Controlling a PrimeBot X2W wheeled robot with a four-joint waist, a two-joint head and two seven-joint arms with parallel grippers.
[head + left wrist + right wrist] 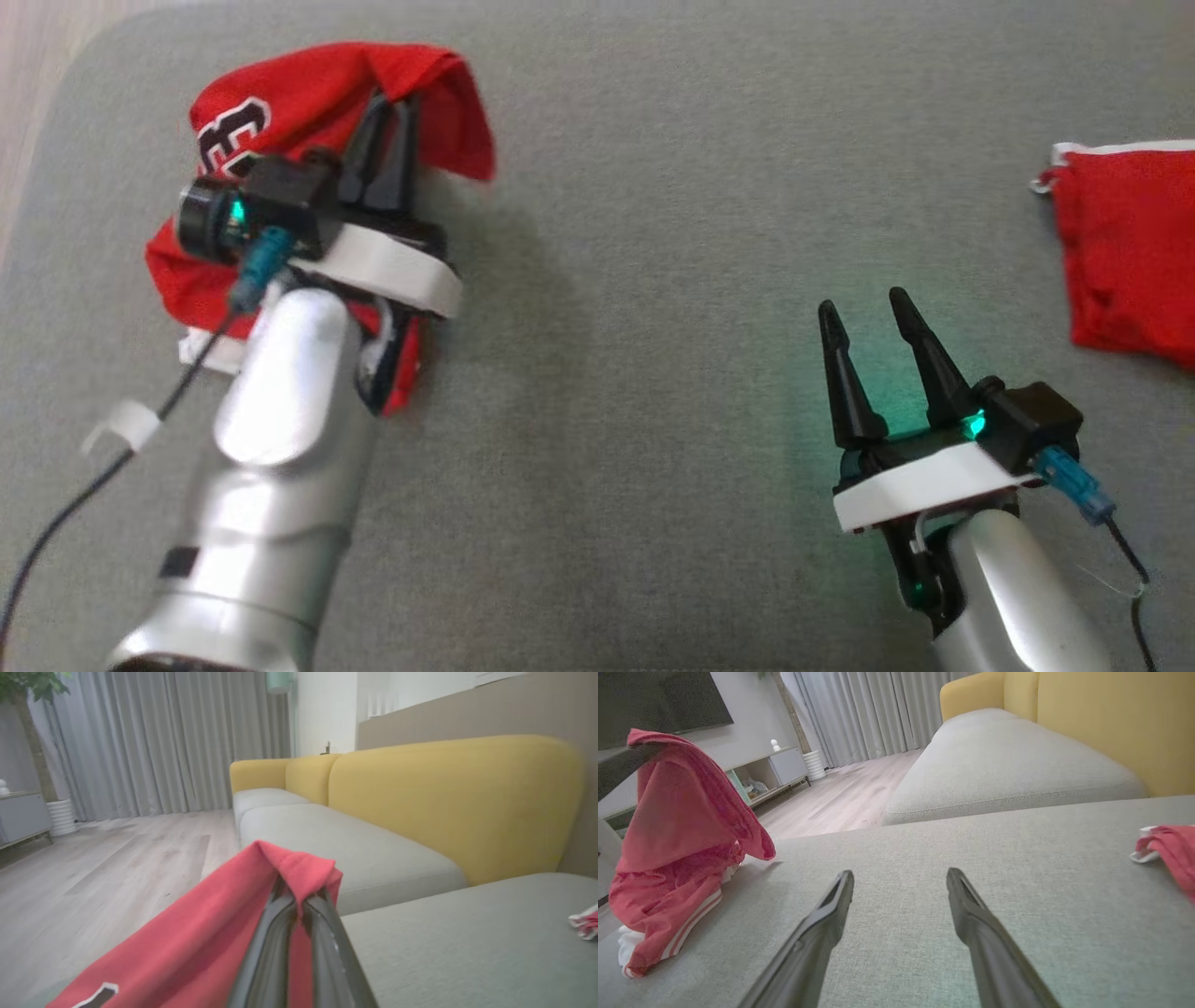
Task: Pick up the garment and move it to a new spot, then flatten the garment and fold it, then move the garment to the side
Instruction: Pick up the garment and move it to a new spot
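Left gripper [394, 101] is clenched on a fold of the crumpled red fabric garment with white trim [299, 93]. The cloth peaks at its fingertips and the rest drapes below the claw, lower end resting on the grey woven sofa cushion [653, 280]. Right gripper [864, 303] is released and empty, well apart to the right. A second red cloth [1130, 233] lies beyond its outer side. Likely best: raise until the hem clears, carry slowly, since the single pinch may slip.
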